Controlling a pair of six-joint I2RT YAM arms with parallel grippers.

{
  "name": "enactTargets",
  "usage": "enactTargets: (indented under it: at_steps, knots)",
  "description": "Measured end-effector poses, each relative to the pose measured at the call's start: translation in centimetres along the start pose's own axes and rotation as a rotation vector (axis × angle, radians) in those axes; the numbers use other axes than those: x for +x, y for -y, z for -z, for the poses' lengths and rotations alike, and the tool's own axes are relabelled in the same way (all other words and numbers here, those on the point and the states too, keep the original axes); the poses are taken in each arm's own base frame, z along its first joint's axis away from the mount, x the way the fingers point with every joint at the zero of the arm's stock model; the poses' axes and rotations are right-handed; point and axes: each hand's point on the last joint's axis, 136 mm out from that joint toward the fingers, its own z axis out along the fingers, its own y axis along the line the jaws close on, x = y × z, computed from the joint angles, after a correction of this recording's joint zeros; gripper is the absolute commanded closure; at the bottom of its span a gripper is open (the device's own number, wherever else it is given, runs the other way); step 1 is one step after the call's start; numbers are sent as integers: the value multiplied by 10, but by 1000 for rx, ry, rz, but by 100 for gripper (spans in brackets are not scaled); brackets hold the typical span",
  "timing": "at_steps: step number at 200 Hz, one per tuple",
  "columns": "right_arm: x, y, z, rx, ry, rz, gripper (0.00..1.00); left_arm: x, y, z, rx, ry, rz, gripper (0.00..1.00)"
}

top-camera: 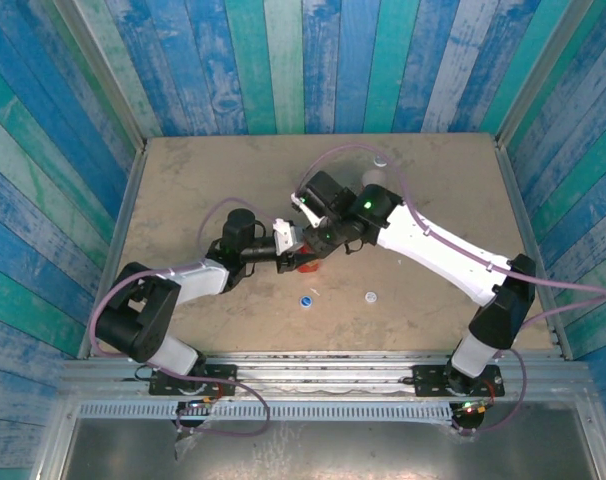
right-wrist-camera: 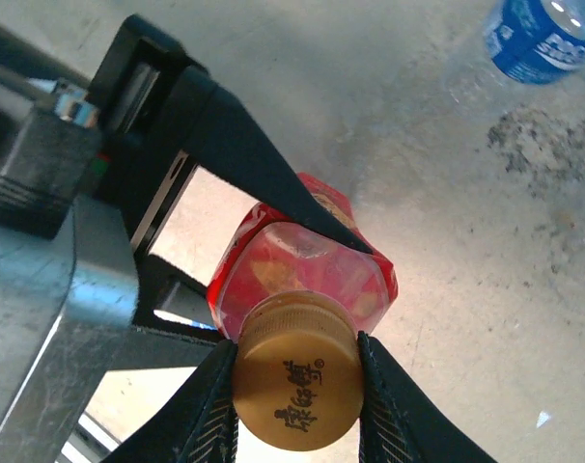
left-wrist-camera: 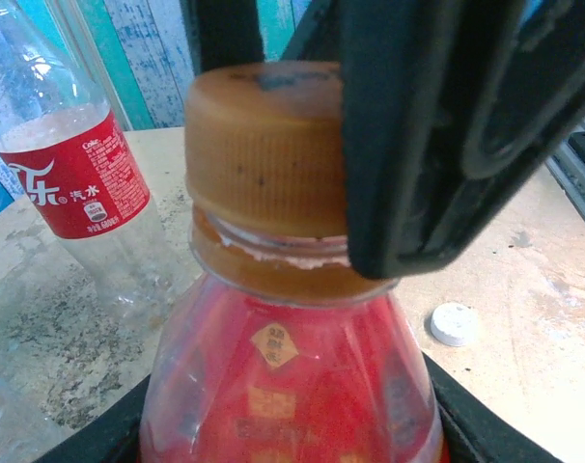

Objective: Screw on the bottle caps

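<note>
While our right gripper [right-wrist-camera: 297,386] pinches the orange-brown cap [left-wrist-camera: 264,145] and our left gripper [left-wrist-camera: 291,436] clamps the red bottle [left-wrist-camera: 292,362], we risk cross-threading if the cap sits tilted.

Worn tan table [top-camera: 183,200]. At lower centre, blue cap [top-camera: 306,299] and white cap [top-camera: 371,296] lie apart. Also on it: red-label bottle [left-wrist-camera: 75,183], blue-label bottle [right-wrist-camera: 539,39].
</note>
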Motion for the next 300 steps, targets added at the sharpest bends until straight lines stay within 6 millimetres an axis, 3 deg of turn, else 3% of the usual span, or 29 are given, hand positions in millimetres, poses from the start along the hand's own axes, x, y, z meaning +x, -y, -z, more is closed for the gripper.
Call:
enactTargets:
  at_steps: [40,58,77,133,167,185,217,254,275,300]
  knots:
    - [-1,1,1,17,24,-43,55,0,0,0,0,0,-2,53]
    - [2,1,0,18,17,12,36,0,1,0,7,1,-8,53]
    - [5,4,7,8,25,97,31,0,3,0,16,3,-15,53]
    - [10,1,45,-87,108,457,39,-1,10,-1,60,8,-23,54]
    - [22,-4,41,-144,62,749,43,-2,14,-1,86,12,-30,53]
    - [20,-8,35,-169,25,830,48,-2,16,0,98,15,-31,53]
    - [11,-10,19,-190,-21,864,56,-2,18,-1,111,15,-27,53]
    - [9,-9,14,-198,-38,865,83,-3,20,0,125,17,-24,54]
    - [10,-9,15,-201,-41,857,91,-3,20,-1,126,17,-20,54]
    - [8,-7,15,-184,-46,809,88,-2,18,-1,110,12,-14,53]
